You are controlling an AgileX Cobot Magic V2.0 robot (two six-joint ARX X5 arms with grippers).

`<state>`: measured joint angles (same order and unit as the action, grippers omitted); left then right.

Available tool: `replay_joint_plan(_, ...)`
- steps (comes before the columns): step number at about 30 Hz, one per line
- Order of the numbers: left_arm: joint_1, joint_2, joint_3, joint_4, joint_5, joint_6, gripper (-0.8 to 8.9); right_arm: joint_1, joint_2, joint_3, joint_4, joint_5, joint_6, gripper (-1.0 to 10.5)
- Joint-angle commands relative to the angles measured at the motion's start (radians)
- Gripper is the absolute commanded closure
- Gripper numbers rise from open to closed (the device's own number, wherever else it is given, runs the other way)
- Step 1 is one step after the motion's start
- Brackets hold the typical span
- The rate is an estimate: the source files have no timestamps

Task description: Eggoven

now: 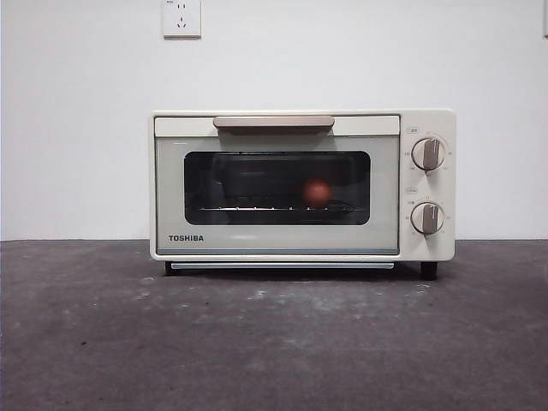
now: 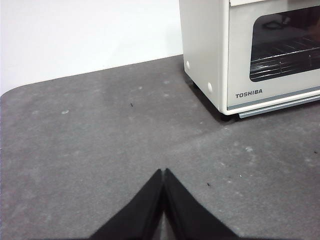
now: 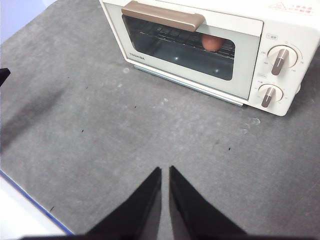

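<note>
White wall with a white socket plate rises behind the dark grey speckled worktop. On this worktop, near the wall, stands the cream boxy TOSHIBA toaster oven, its door closed, with a tan handle along the top of the door and two round dials one above the other beside the dark glass window. Behind the glass the small round reddish-brown egg rests on the wire rack. Well apart from the oven, the left end effector hangs over bare worktop with jaws pressed together; the right end effector hangs likewise, jaws nearly touching, holding nothing.
</note>
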<state>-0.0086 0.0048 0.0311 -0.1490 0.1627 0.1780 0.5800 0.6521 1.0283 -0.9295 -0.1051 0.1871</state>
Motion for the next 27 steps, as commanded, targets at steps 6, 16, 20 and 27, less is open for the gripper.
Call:
replay_joint_plan(6,0.002,-0.002,-0.028,0.013,0.001,0.011,8.06,-0.002,0.003,0.020,0.017,0.005,-0.014,9.4)
replay_joint_plan(16,0.002,-0.002,-0.028,0.013,0.001,0.011,8.06,-0.381,-0.179,-0.147,0.423,-0.033,-0.079,9.4)
replay_joint_plan(20,0.002,-0.002,-0.028,0.013,0.001,0.011,8.06,-0.503,-0.282,-0.338,0.604,-0.023,-0.136,9.4)
replay_joint_plan(27,0.002,-0.002,-0.028,0.013,0.001,0.011,8.06,-0.590,-0.451,-0.689,0.889,-0.023,-0.150,9.4)
